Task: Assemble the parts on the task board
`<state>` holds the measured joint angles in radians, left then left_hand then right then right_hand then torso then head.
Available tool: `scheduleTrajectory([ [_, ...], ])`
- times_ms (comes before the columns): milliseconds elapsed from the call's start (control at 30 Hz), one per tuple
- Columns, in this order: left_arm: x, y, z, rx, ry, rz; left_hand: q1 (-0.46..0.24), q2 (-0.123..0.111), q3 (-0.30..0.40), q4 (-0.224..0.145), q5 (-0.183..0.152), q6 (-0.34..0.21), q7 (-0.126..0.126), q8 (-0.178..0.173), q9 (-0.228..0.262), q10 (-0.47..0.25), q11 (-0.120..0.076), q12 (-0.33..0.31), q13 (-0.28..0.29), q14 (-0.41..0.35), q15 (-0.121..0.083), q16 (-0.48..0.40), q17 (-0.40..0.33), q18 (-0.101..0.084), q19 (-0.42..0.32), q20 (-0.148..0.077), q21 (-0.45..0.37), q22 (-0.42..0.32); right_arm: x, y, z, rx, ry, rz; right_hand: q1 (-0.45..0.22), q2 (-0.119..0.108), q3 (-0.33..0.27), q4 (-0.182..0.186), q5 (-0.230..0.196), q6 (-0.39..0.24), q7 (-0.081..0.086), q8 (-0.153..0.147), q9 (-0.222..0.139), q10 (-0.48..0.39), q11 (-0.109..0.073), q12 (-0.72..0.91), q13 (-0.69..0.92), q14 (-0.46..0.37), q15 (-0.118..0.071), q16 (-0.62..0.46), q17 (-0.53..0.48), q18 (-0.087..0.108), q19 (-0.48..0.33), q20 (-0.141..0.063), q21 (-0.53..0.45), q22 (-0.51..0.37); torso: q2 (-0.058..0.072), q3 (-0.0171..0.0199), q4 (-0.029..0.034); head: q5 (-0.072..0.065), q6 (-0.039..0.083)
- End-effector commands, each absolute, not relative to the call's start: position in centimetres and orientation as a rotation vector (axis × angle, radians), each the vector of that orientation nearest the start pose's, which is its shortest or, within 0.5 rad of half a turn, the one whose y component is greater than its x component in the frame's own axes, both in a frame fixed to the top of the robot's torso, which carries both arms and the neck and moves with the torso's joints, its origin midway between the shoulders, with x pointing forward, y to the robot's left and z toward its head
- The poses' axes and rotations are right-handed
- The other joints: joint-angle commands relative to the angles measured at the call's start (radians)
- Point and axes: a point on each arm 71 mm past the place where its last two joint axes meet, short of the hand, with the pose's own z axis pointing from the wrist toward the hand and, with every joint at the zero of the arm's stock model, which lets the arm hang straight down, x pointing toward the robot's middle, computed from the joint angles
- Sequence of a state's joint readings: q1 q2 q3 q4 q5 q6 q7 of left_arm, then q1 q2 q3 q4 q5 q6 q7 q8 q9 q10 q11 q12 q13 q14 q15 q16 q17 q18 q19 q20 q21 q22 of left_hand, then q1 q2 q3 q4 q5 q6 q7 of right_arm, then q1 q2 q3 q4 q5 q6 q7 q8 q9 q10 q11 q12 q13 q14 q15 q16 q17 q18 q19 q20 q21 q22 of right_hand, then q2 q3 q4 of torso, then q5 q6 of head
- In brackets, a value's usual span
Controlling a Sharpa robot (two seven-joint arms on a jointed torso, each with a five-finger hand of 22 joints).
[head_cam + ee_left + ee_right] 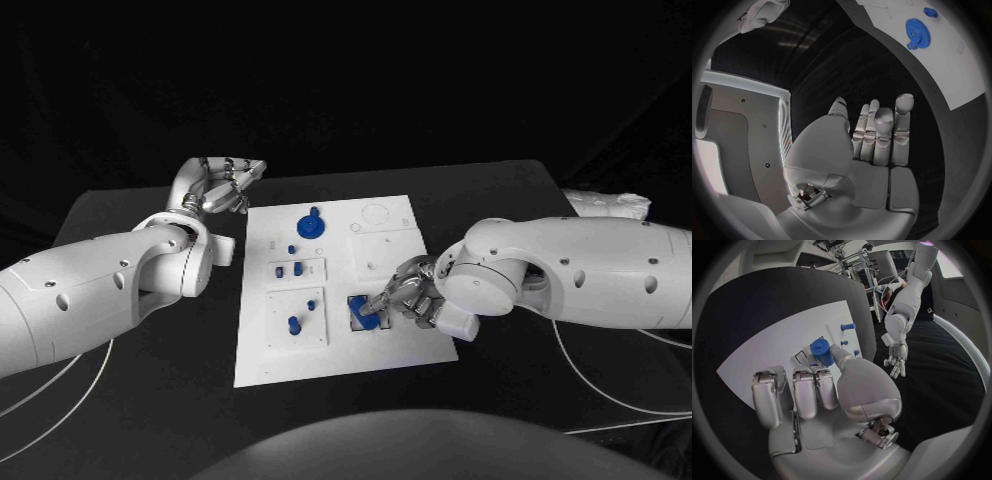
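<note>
Left robot hand is held part closed and empty over the desk, just off the task board far-left corner; a sweep inward could clip the blue gear. Right robot hand has its thumb tip on a blue cylinder at the board's near-right recess. Its long axis looks nearly flat and slanted; jamming or slip is likely if it is pressed off-axis.

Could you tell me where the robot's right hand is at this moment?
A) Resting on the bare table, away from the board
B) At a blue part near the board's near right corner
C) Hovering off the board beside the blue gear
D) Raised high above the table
B: the head view shows the right hand with its fingers at a blue part near the near right corner of the task board.
</note>
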<state>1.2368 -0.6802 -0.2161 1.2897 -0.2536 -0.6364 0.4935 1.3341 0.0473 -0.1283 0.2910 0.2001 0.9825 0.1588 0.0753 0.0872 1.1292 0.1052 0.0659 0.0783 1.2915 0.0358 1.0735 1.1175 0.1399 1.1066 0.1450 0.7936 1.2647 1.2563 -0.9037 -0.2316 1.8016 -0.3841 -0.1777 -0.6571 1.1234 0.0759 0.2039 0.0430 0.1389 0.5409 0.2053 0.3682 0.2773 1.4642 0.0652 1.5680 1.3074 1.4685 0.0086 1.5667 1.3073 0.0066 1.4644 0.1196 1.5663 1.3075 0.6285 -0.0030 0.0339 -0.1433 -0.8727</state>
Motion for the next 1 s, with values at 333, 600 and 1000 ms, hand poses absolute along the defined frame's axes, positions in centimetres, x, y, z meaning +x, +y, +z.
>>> scheduleTrajectory([
  [333, 51.7, 20.7, -21.6, -0.748, 1.339, -1.15, 0.001, 0.006, -0.004, 0.0, 0.004, -0.004, -0.002, 0.006, 0.001, -0.002, -0.004, 0.007, 0.001, 0.005, 0.0, -0.003, -0.001, 0.003, 0.009, 0.0, -0.003, 0.001, 37.9, -17.7, -25.9, 0.93, 2.624, 0.637, -0.076, -0.025, -0.075, 0.044, -0.064, -0.086, -0.042, 0.021, -0.017, 0.107, 0.009, 0.003, 0.263, 0.102, 0.007, 0.004, 0.264, -0.007, 0.106, 0.006, 0.004, 0.263, 0.0, -0.0003, 0.0001, 0.0, 0.0],
  [600, 51.7, 20.7, -21.6, -0.748, 1.339, -1.15, 0.001, 0.006, -0.004, 0.0, 0.004, -0.004, -0.002, 0.006, 0.001, -0.002, -0.004, 0.007, 0.001, 0.005, 0.0, -0.003, -0.001, 0.003, 0.009, 0.0, -0.003, 0.001, 38.0, -18.1, -25.7, 0.965, 2.573, 0.654, -0.091, -0.022, -0.1, 0.055, -0.064, -0.049, -0.039, 0.049, -0.014, 0.107, 0.014, 0.003, 0.263, 0.102, 0.012, 0.004, 0.264, -0.007, 0.106, 0.01, 0.004, 0.263, 0.0, 0.0002, 0.0004, 0.002, 0.0],
  [1000, 51.7, 20.8, -21.6, -0.748, 1.34, -1.151, 0.001, 0.006, -0.004, 0.0, 0.004, -0.004, -0.002, 0.006, 0.001, -0.002, -0.004, 0.007, 0.001, 0.005, 0.0, -0.003, -0.001, 0.003, 0.009, 0.0, -0.003, 0.001, 37.8, -18.5, -24.6, 0.94, 2.435, 0.736, -0.049, -0.004, -0.165, 0.039, -0.061, 0.007, -0.054, 0.442, 0.302, 0.107, 0.01, 0.003, 0.263, 0.102, 0.015, 0.004, 0.264, -0.007, 0.106, 0.011, 0.004, 0.263, 0.0, 0.0007, 0.0001, 0.004, 0.0],
])
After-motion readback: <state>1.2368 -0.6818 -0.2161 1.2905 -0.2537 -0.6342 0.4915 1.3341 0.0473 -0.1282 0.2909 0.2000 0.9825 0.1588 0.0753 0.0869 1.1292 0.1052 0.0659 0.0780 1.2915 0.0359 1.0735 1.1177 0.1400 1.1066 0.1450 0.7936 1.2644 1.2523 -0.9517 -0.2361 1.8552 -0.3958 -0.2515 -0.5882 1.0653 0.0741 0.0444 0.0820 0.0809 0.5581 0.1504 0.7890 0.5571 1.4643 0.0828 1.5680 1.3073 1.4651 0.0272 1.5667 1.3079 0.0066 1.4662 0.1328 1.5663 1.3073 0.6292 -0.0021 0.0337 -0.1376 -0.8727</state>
